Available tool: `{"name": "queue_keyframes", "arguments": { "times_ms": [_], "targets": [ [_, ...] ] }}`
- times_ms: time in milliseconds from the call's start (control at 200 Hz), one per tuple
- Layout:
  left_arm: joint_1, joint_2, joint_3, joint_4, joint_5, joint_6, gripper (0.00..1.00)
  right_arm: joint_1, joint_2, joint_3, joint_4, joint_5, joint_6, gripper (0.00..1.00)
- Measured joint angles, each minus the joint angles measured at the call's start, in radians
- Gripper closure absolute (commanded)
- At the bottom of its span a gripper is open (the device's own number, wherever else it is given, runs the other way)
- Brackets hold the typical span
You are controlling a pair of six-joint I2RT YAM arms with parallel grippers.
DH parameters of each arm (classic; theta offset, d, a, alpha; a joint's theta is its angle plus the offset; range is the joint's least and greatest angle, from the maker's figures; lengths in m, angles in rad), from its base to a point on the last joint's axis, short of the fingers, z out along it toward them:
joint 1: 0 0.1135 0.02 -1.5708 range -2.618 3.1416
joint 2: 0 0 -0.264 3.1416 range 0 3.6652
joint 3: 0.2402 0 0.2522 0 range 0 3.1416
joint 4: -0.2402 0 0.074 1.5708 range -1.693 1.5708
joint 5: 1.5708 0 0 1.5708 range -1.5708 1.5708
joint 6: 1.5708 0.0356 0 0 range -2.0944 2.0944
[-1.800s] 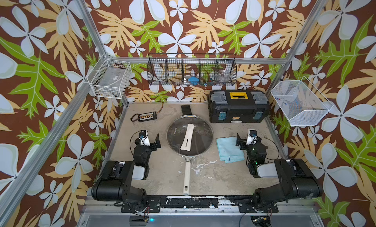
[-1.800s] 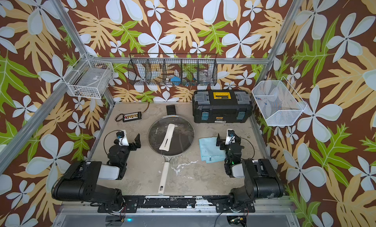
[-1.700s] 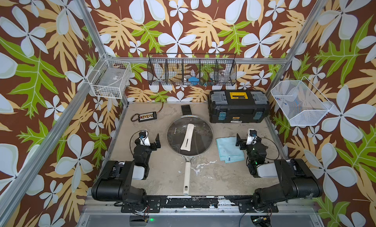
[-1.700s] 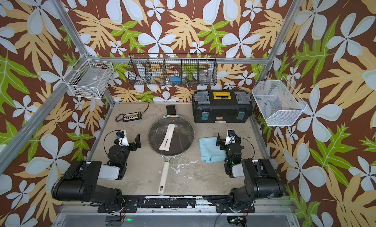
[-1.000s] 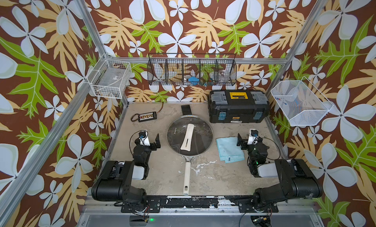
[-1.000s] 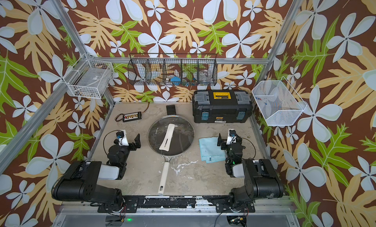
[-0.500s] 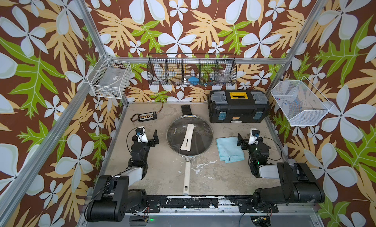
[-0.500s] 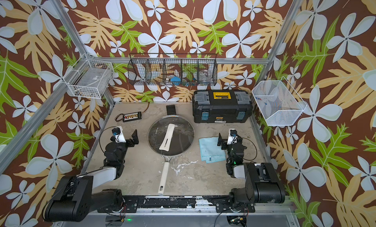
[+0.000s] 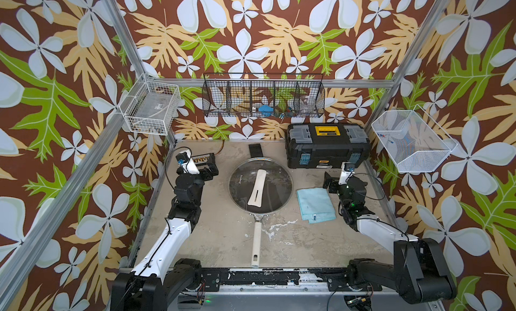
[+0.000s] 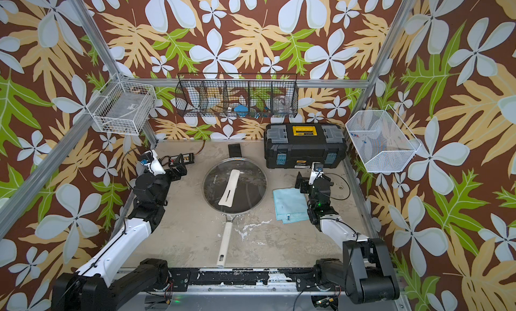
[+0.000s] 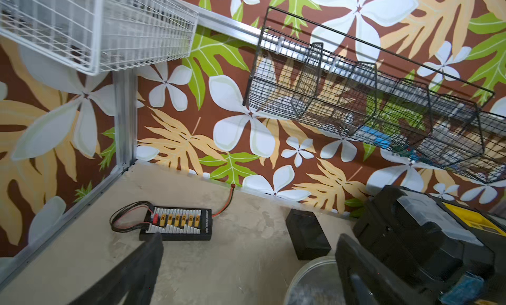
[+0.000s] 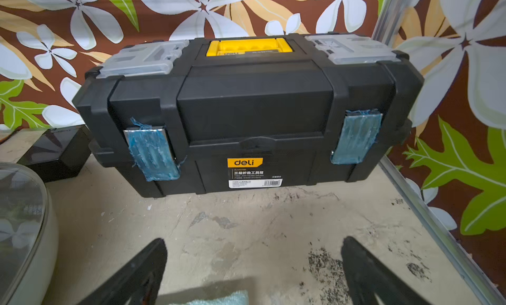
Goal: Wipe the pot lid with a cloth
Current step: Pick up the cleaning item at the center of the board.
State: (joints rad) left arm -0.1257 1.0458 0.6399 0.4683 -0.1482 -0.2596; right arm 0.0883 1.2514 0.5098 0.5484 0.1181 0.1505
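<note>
Roughly at the middle of the table (image 9: 223, 234), in both top views, the pot lid (image 9: 272, 184) (image 10: 245, 184) lies flat on a dark pan (image 9: 256, 244) and covers it. The pan's long cream handle points to 6 o'clock. The lid's own cream bar handle runs nearly from 12 to 6 o'clock, leaning a little toward 1.

The cloth (image 9: 315, 205) (image 10: 289, 205) lies spread flat on the table at 3 o'clock of the lid, just beside its rim. A small tag sits near its 6 o'clock edge.

The left tool (image 9: 210, 168) (image 11: 249, 238) stands at 9 o'clock of the lid, apart from it, with its jaws spread wide and nothing between them. The left wrist view shows bare table between the two black fingers (image 11: 142, 268). Beyond them lies a charger board (image 11: 176, 224) with red and black wires, and a slice of the lid's rim shows beside one finger.

The right tool (image 9: 331, 184) (image 12: 253, 240) is at the cloth's 1 o'clock corner, its jaws also wide and empty. In the right wrist view a strip of the cloth (image 12: 219, 296) shows low between the fingers; whether they touch it I cannot tell. This tool faces a black toolbox (image 12: 246, 112) with a yellow panel on top, which sits at 2 o'clock of the lid against the back wall.

A small black box (image 9: 255, 150) lies at 12 o'clock of the lid, just beyond its rim. A black wire basket (image 9: 264, 99) hangs on the back wall at 12 o'clock.
</note>
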Motion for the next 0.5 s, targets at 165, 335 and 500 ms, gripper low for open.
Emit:
{"name": "queue_keyframes", "arguments": {
  "times_ms": [165, 335, 500],
  "targets": [
    [-0.067, 0.043, 0.113, -0.166, 0.034, -0.008, 0.0, 0.026, -0.043, 0.097, -0.251, 0.015, 0.033, 0.0],
    [-0.153, 0.089, 0.211, -0.31, 0.045, -0.007, 0.0, 0.03, 0.023, 0.245, -0.528, -0.016, 0.051, 0.0],
    [-0.248, 0.175, 0.322, -0.431, 0.032, 0.005, 0.0, 0.035, 0.127, 0.375, -0.758, -0.048, 0.051, 0.0]
  ]
}}
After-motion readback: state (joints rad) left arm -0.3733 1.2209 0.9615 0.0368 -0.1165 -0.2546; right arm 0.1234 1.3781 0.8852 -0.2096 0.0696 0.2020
